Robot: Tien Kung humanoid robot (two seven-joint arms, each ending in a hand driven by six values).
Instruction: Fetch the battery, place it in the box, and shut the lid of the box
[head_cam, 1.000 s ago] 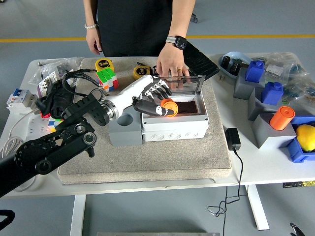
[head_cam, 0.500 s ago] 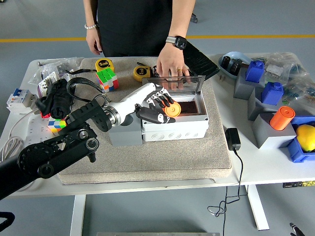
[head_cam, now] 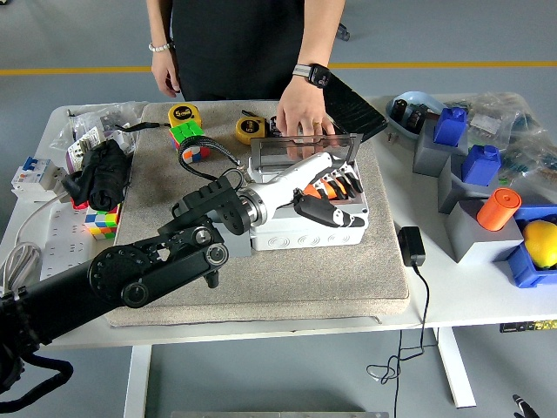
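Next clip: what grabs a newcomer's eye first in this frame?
The robot's long black left arm, whose white-and-black left hand reaches over the open light-grey plastic box at the middle of the beige mat, fingers closed on an orange cylindrical battery. Just behind, a person's hand steadies the box's clear raised lid.
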